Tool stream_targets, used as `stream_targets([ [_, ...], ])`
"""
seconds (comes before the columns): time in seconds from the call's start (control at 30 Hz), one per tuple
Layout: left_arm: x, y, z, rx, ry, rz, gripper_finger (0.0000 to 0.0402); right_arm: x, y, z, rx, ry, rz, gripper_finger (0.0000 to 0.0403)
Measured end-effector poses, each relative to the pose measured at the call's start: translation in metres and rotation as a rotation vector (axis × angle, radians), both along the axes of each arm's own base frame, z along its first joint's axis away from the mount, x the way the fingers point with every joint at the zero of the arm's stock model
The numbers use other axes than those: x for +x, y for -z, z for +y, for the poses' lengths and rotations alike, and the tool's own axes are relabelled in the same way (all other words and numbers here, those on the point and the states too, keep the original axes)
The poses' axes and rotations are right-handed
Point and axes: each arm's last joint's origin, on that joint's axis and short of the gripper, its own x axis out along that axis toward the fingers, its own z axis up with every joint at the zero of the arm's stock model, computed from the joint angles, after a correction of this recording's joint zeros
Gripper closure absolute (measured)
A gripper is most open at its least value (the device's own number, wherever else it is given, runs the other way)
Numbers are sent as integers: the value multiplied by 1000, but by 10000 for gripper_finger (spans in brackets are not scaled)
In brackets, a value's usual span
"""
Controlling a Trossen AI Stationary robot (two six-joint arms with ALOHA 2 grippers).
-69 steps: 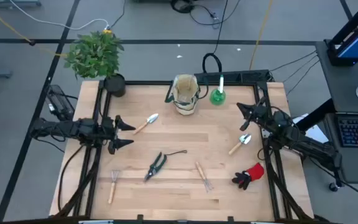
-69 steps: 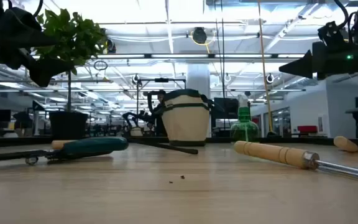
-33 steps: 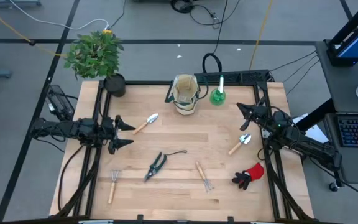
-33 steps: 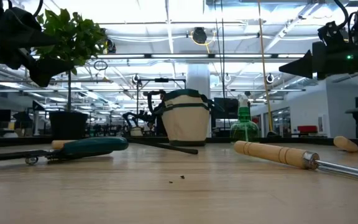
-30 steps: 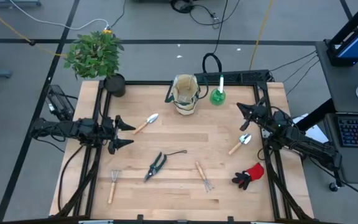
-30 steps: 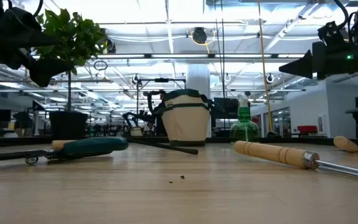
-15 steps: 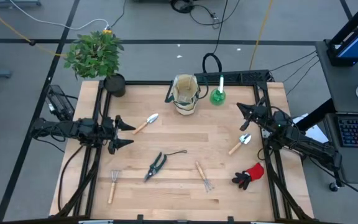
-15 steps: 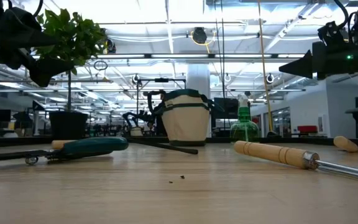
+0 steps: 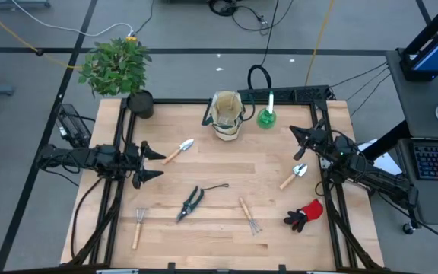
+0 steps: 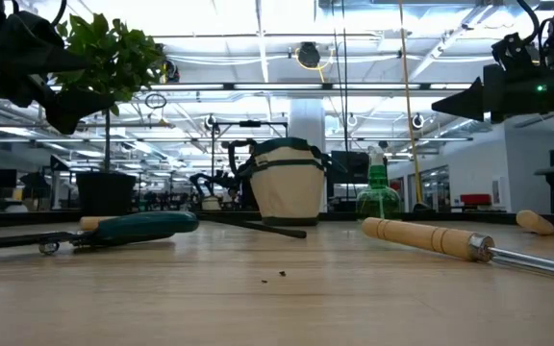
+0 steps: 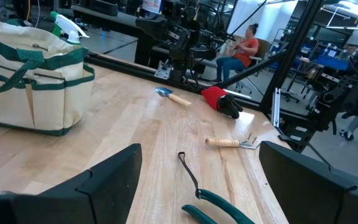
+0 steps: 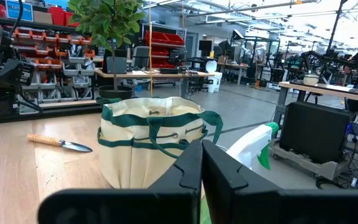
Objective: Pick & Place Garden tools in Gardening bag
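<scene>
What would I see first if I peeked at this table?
Probably the beige canvas bag with green trim, standing upright at the table's far edge, with a bright green spray bottle right beside it. Next, the leafy green potted plant at the far left corner. Then the red-and-black glove lying near the right front corner, away from the wood-handled tools scattered across the middle.

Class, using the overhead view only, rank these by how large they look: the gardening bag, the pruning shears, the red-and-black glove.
1. gardening bag
2. pruning shears and red-and-black glove: they look about alike, so I won't rank them.
</scene>
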Motion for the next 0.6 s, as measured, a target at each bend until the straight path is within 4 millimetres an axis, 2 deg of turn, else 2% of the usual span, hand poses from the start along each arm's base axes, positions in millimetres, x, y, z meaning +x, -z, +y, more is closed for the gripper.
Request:
stream_targets([
  [0.43,0,0,0,1,-7,0,68,0,0,0,-43,5,31,403],
  [0.6,0,-1,5,7,-143,-9,69,0,0,0,-43,4,30,403],
])
